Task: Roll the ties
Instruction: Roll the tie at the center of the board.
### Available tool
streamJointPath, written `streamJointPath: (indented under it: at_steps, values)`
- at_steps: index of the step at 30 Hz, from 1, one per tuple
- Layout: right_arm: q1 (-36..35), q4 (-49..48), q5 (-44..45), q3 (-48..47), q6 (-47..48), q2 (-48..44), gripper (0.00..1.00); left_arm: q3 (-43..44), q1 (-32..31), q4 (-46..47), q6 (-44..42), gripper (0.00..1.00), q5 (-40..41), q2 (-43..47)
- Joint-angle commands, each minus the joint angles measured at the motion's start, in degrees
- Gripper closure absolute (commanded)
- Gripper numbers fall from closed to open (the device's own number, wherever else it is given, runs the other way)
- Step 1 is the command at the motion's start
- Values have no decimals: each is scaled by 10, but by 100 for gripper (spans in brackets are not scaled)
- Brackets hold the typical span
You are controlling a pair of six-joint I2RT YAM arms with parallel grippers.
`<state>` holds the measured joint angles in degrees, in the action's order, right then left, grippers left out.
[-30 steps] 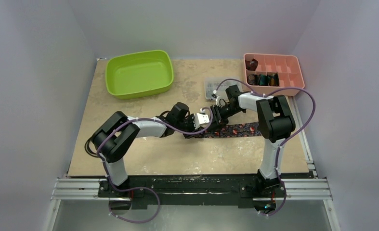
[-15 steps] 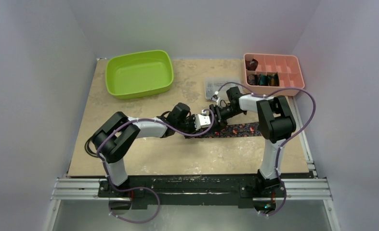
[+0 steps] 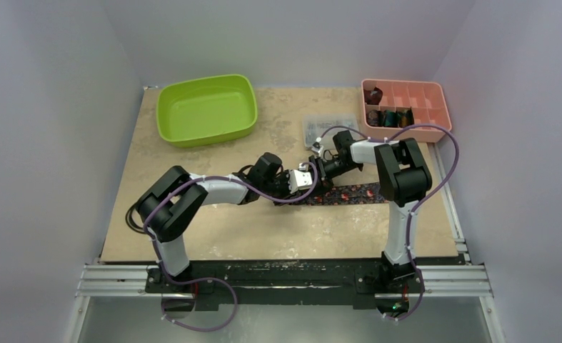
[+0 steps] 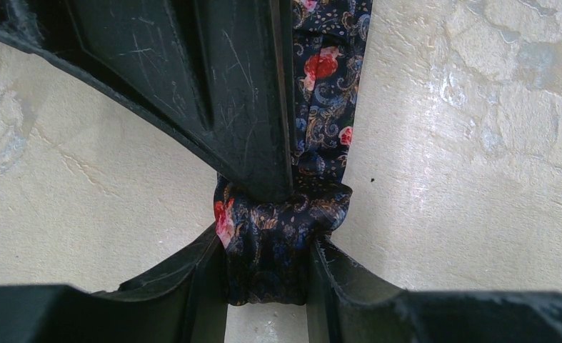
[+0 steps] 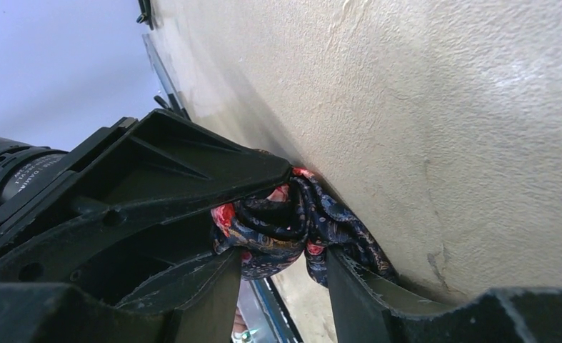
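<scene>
Left pincer (image 4: pixel 267 282) clenched on the bunched, silky floral tie (image 4: pixel 324 100), lower centre; right pincer (image 5: pixel 281 271) straddles it, I can't tell if gripping.

The left gripper (image 4: pixel 267 289) occupies the bottom edge of the frame. Its two fingers (image 4: pixel 192 286) are clamped on a bunched fold of the tie (image 4: pixel 324 107), a dark fabric with red flowers and paisley. From the bundle, the tie runs up to the top edge, lying on the beige mottled table (image 4: pixel 478 179). A second black finger (image 4: pixel 213 93) descends from the upper left. Its tip touches the top of the bundle.
</scene>
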<state>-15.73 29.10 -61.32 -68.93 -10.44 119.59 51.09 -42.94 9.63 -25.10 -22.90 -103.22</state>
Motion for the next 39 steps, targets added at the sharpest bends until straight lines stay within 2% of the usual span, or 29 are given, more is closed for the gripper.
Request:
streamJointPath:
  at_steps: [1,5,10,20,22,27,31,33,35,36,39]
  values:
    - [0,34,-14,-17,26,-44,55,-8,-2,-53,-13,81,26,-15]
    - [4,30,17,-6,18,-71,56,-8,-3,-54,-12,81,23,-15]
    - [-5,-3,17,7,-9,-57,53,-7,-2,-57,-13,81,23,-16]
    - [-14,-8,50,7,12,-15,47,-6,-1,-58,-11,80,22,-15]
    - [-14,-7,52,9,16,-10,53,-6,0,-59,-11,80,22,-15]
    - [-14,-3,60,1,38,0,81,-5,6,-60,-1,80,13,-15]
    - [-13,2,73,0,59,1,100,-2,11,-62,8,78,-12,-15]
    - [-13,8,73,-3,66,1,97,-3,12,-58,11,78,-23,-14]
    - [-7,20,52,-5,70,2,74,-2,12,-55,16,78,-27,-14]
    - [-4,22,39,-3,67,-2,66,-1,12,-55,18,77,-26,-15]
    - [-1,17,10,12,59,-26,61,-1,12,-54,19,77,-21,-19]
